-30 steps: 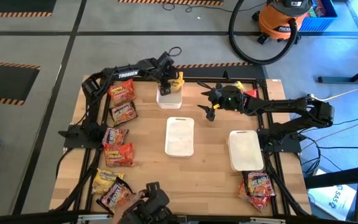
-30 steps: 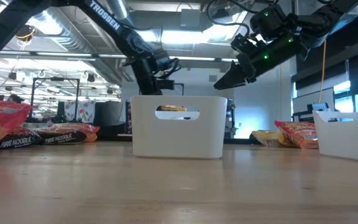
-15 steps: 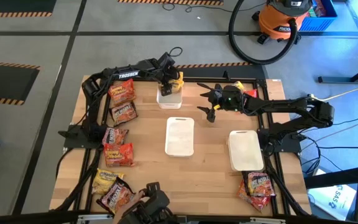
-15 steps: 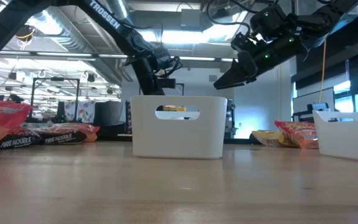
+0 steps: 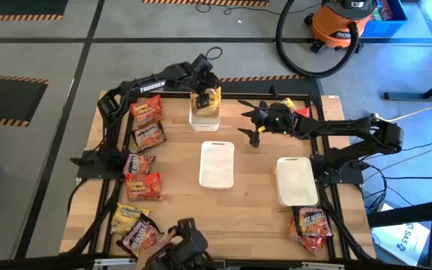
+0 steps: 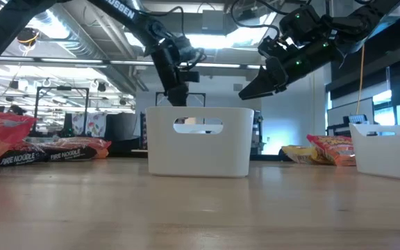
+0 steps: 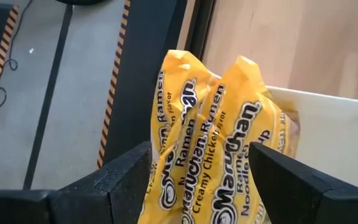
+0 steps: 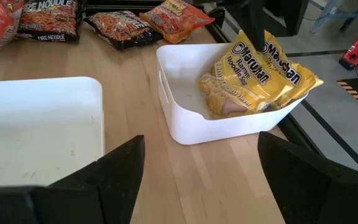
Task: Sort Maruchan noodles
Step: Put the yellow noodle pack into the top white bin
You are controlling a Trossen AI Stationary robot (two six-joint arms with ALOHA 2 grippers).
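While the left gripper hangs with jaws apart above two yellow packets in the far white bin, the right gripper hovers nearby, jaws open.

The left arm reaches to the far side of the table, its left gripper open. The right arm stretches across, right gripper open too, up in the air.
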